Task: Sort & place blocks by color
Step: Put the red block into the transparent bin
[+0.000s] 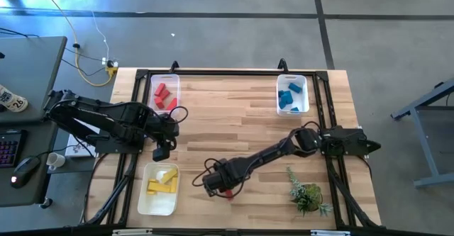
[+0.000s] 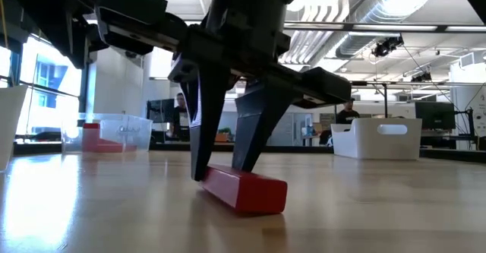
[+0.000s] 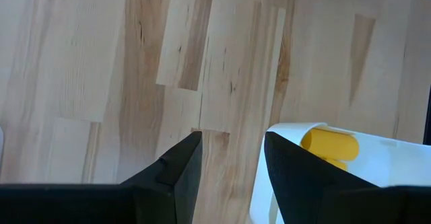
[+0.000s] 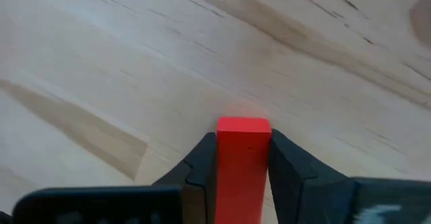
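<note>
1. Presently we note the right gripper (image 1: 225, 190) low on the wooden table (image 1: 234, 115), near the front edge, well to the front of the bin of blue blocks (image 1: 291, 94) and diagonally across the table from it.
2. Its two dark fingers (image 4: 202, 158) are pinching a red block (image 4: 242, 160), a short rectangular bar; in the right wrist view we see one finger pressed to each long side.
3. From the low view we record the red block (image 2: 244, 188) level and very low, with the fingers coming down onto its far end. Whether the block is lifted at all, we cannot tell.
4. Using the yellow bin (image 1: 159, 188) as our landmark: the red block (image 1: 228, 193) sits beside it toward the table's middle, apart from it, and the small green plant (image 1: 306, 193) stands farther along the same front edge.
5. The left gripper (image 1: 162, 152) hangs just behind the yellow bin, toward the red bin (image 1: 164, 94). Its fingers (image 3: 176, 170) are spread with bare wood between them, gripping nothing.
6. In the left wrist view we see the rim of the yellow bin (image 3: 296, 131) just beside one finger, with a yellow block (image 3: 330, 144) inside.
7. Yellow blocks (image 1: 162, 183) lie in the yellow bin; red blocks (image 1: 164, 97) lie in the red bin at the back corner directly behind it; blue blocks (image 1: 289, 96) lie in the third bin at the opposite back corner.
8. Beyond the table, the low view shows a person (image 2: 182, 116) in the room behind.
</note>
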